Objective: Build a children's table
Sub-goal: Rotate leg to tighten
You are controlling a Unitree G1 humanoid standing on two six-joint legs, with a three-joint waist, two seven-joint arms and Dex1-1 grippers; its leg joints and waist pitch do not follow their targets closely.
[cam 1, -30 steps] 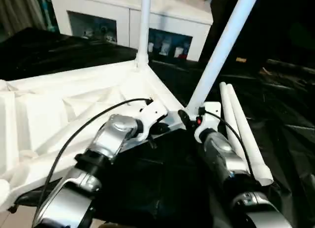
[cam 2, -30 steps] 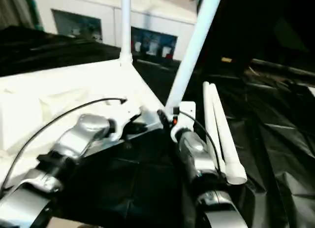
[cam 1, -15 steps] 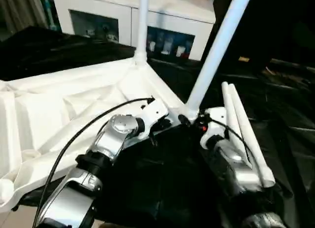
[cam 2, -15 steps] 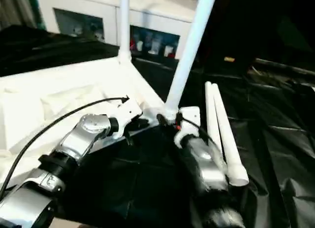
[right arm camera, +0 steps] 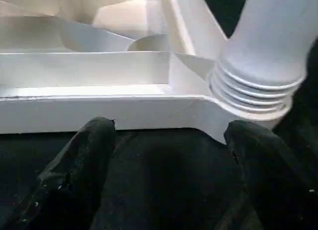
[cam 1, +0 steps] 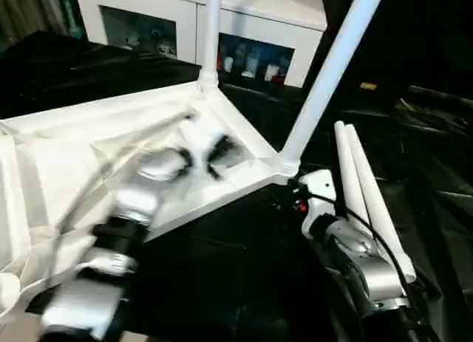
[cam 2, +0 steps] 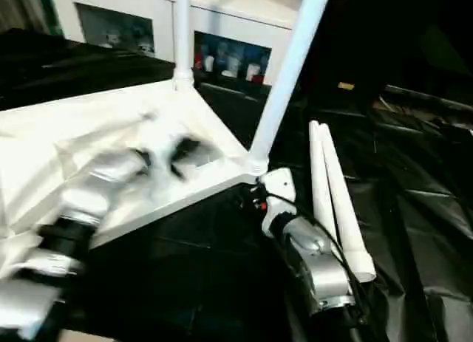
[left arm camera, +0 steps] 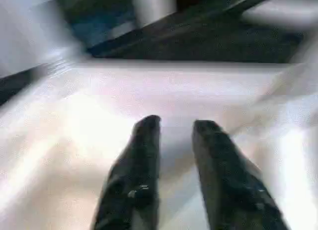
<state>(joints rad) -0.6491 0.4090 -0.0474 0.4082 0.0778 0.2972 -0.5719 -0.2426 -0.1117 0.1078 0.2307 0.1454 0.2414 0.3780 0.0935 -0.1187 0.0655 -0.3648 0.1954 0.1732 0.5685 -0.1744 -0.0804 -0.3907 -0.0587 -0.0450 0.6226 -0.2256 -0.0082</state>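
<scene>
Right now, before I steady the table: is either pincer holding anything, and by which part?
Nothing is held. The right pincer is open just short of the leg; the left pincer is over the tabletop, gripping nothing.

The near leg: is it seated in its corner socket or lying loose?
Seated: the near leg rises tilted from the tabletop's corner socket.

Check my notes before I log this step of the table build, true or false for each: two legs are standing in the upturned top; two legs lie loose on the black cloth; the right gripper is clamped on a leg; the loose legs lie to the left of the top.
1. Two legs stand in the table top, the near leg and the far leg: true.
2. Two loose legs lie on the black cloth: true.
3. The right gripper is clamped on a leg: false, it is open and empty, just short of the near corner socket.
4. The loose legs lie left of the top: false, they lie to its right.
</scene>
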